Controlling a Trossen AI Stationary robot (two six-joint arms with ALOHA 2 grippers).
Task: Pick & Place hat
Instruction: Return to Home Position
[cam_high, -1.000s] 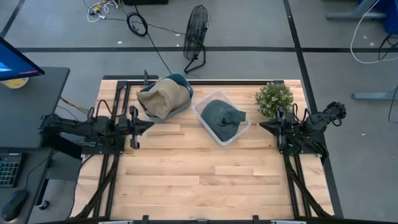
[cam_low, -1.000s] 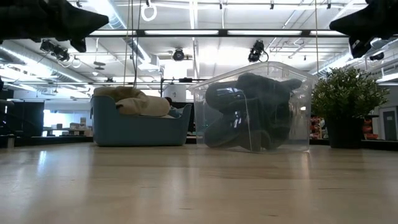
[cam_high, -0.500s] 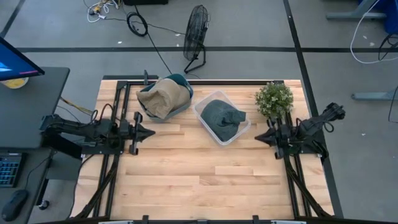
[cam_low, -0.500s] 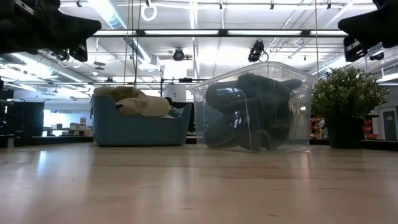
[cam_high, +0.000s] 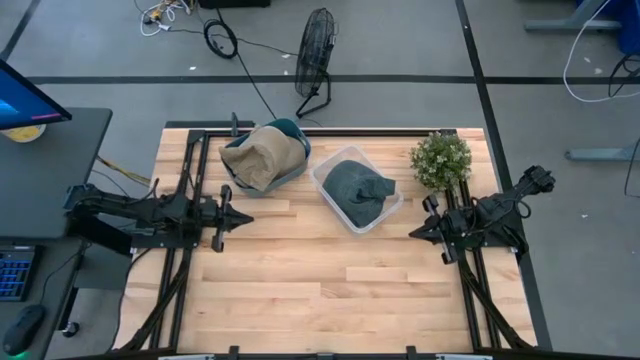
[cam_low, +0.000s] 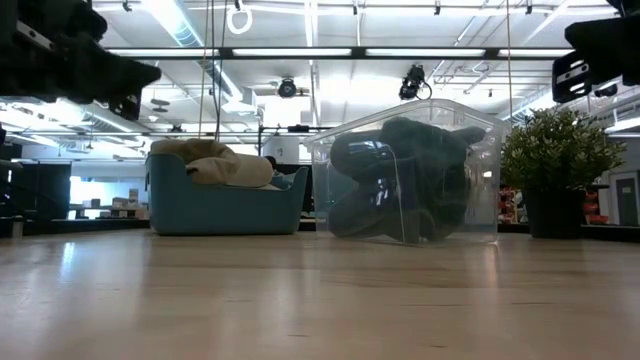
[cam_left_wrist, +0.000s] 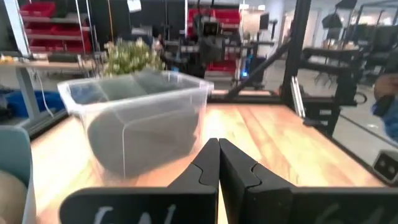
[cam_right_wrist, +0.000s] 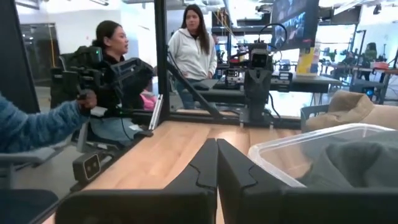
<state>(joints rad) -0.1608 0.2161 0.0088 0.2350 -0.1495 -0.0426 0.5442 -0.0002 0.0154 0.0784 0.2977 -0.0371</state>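
Dark blue caps (cam_high: 357, 188) lay crumpled in the transparent bin (cam_high: 392, 208); tan caps (cam_high: 258, 158) filled the blue bin (cam_high: 291, 129). Left end effector (cam_high: 247, 217) and right end effector (cam_high: 413, 232), fingers together, had drifted slightly farther from both bins.

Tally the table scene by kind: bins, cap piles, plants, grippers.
Bins: 2, blue bin and transparent bin
Cap piles: 2, brown caps and dark caps
Plants: 1, potted plant
Grippers: 2, left gripper and right gripper, both shut
Total: 7

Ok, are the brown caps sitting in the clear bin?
No, the brown caps lie in the blue bin; the transparent bin holds the dark blue caps.
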